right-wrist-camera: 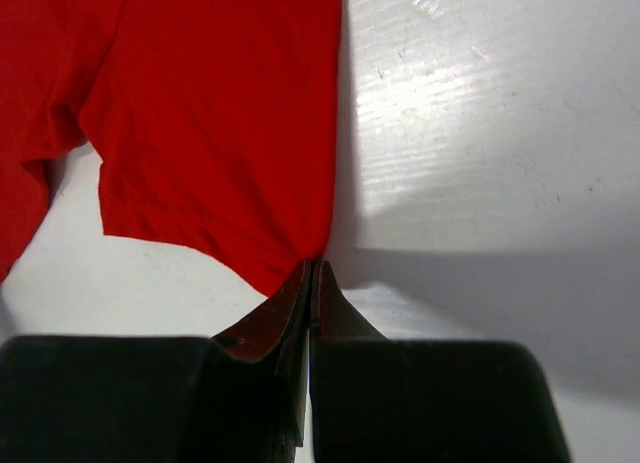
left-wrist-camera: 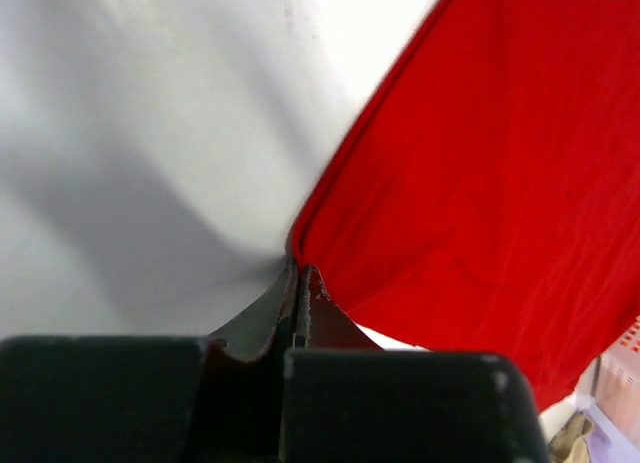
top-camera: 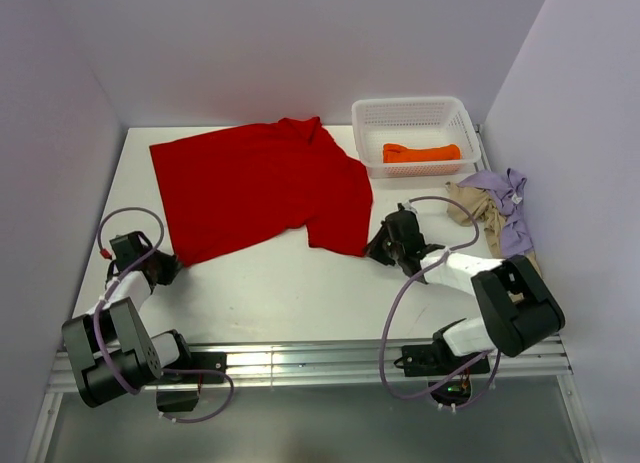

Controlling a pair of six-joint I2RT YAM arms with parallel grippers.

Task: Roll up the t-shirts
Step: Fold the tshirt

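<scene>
The red t-shirt (top-camera: pixel 255 186) lies spread flat on the white table. My left gripper (top-camera: pixel 172 266) is shut on its near left corner; in the left wrist view (left-wrist-camera: pixel 297 268) the jaws pinch the red hem (left-wrist-camera: pixel 480 183). My right gripper (top-camera: pixel 378 245) is shut on the near right corner, seen in the right wrist view (right-wrist-camera: pixel 313 265) with the red cloth (right-wrist-camera: pixel 200 103) running up from the tips. A rolled orange t-shirt (top-camera: pixel 421 153) lies in the white mesh basket (top-camera: pixel 412 112). The lilac t-shirt (top-camera: pixel 506 205) and beige t-shirt (top-camera: pixel 474 205) lie crumpled at the right.
The basket stands at the back right, touching the red shirt's far right edge. Pale lavender walls close in left, right and back. A metal rail (top-camera: pixel 310 363) runs along the near table edge.
</scene>
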